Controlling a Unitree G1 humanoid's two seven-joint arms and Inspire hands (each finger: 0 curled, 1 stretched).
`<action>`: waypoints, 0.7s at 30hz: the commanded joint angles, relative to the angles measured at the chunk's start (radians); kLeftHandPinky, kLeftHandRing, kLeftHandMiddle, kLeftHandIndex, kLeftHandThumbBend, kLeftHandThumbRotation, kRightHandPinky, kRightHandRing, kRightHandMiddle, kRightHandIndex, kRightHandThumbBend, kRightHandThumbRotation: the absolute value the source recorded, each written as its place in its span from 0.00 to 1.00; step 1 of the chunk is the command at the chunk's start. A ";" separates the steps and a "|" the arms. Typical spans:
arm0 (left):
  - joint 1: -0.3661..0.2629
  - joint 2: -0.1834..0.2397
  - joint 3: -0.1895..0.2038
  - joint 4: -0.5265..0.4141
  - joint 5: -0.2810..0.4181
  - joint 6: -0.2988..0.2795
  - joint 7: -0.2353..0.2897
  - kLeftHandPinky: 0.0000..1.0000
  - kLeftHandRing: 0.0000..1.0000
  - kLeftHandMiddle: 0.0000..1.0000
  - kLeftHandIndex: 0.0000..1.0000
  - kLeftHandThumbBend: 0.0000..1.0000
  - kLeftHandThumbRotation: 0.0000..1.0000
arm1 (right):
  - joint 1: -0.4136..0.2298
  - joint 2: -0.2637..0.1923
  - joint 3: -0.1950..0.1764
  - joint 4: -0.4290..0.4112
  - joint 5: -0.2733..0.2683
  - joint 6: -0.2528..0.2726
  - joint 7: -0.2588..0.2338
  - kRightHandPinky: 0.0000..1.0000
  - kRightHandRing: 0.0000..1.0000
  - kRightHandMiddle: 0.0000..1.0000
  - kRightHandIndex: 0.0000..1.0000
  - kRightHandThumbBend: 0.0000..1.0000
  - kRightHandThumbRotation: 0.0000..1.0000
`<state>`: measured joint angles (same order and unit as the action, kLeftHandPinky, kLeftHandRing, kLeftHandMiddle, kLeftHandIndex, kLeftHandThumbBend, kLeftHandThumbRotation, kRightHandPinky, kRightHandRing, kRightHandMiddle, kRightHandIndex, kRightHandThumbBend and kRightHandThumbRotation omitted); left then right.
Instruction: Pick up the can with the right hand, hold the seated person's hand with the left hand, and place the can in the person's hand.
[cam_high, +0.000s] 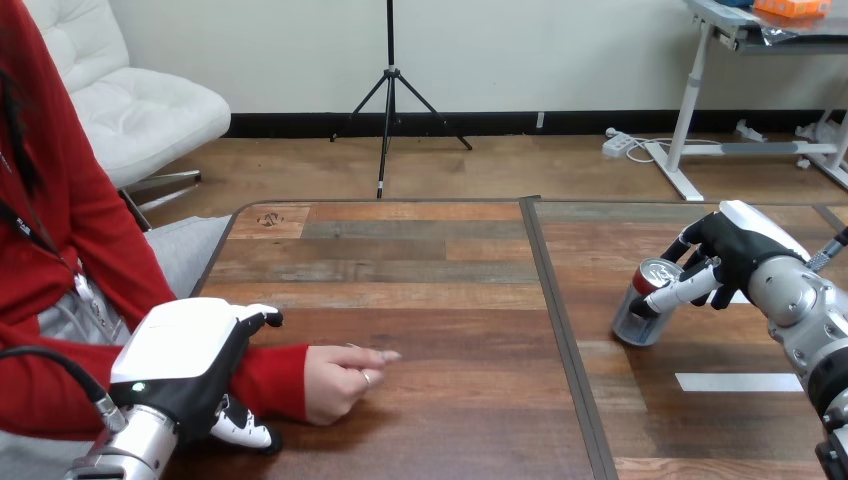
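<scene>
While can (636, 318) stands tilted, we note right hand (740, 250) curled round its upper wall; judged light, dent-prone; grip mid-body.

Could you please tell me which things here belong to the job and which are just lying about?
Job: can, tilted in the right hand; person's hand on the table; left hand curled round the person's wrist.
Lying about: white tape strip on the table.
</scene>
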<state>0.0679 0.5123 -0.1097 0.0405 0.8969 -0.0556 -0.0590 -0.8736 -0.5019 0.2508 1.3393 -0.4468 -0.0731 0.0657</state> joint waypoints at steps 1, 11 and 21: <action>-0.059 0.025 -0.012 0.007 0.014 0.009 0.036 0.73 0.80 0.82 0.80 1.00 0.00 | -0.064 -0.012 -0.022 -0.033 0.018 -0.013 -0.011 0.37 0.40 0.46 0.49 0.76 0.00; -0.073 0.028 -0.029 0.035 0.025 0.008 0.068 0.71 0.78 0.80 0.78 1.00 0.00 | -0.062 -0.014 -0.020 -0.034 0.018 -0.022 -0.010 0.37 0.41 0.46 0.50 0.76 0.00; -0.095 0.028 -0.054 0.068 0.036 0.024 0.082 0.71 0.77 0.78 0.77 1.00 0.00 | -0.063 -0.011 -0.024 -0.034 0.023 -0.020 -0.011 0.37 0.40 0.46 0.49 0.76 0.00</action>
<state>0.0433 0.5164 -0.1471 0.0760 0.9143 -0.0424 0.0029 -0.8736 -0.5018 0.2491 1.3392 -0.4400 -0.0733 0.0657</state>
